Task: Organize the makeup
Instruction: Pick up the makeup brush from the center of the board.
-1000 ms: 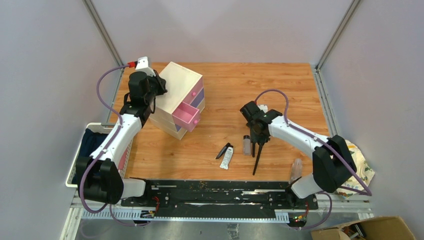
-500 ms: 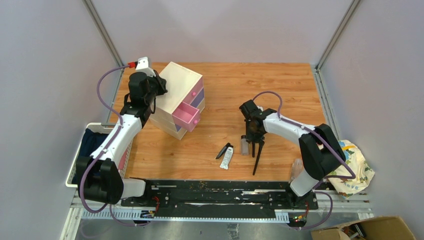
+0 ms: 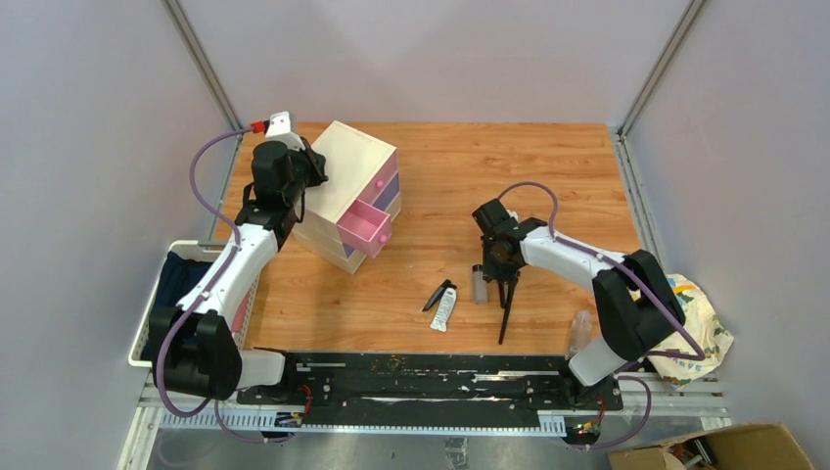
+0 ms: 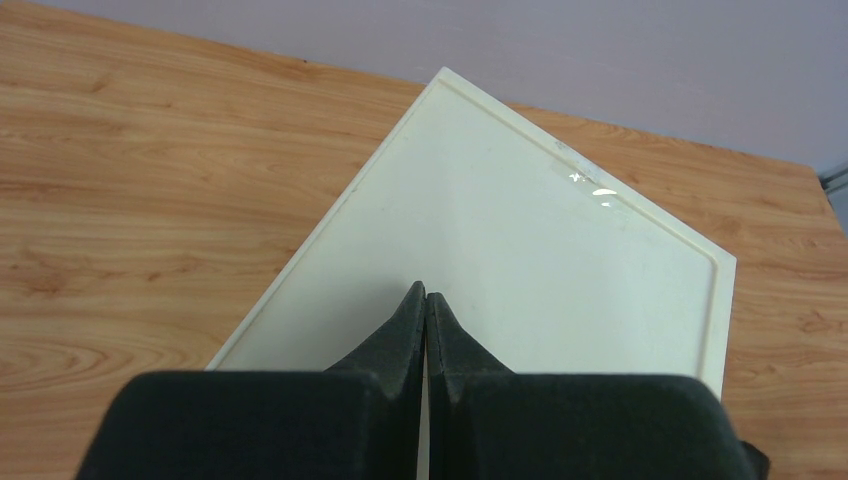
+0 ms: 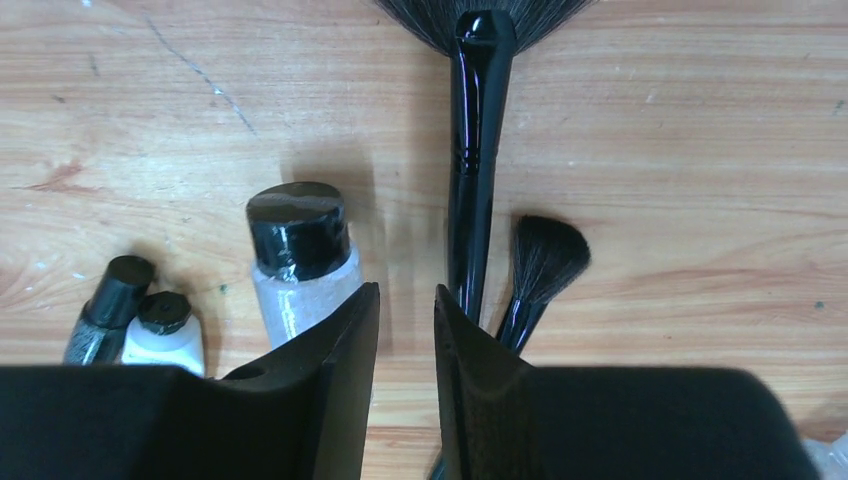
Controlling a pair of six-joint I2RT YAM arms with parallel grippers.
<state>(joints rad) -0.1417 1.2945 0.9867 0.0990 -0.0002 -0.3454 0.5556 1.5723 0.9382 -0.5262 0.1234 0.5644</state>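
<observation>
right tool narrowly parted, empty, low between clear bottle at its 10 o'clock and long brush at 1. target unclear, probably the brush: centre over its handle, then close. left tool closed, over cream box. wooden worktop, scuffed; plain lilac walls.

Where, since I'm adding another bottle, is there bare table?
Free: the far table between the drawer box and the right edge, and the strip between the pink drawer and tube. Crowded: tube, bottle and brushes around the right gripper.
</observation>
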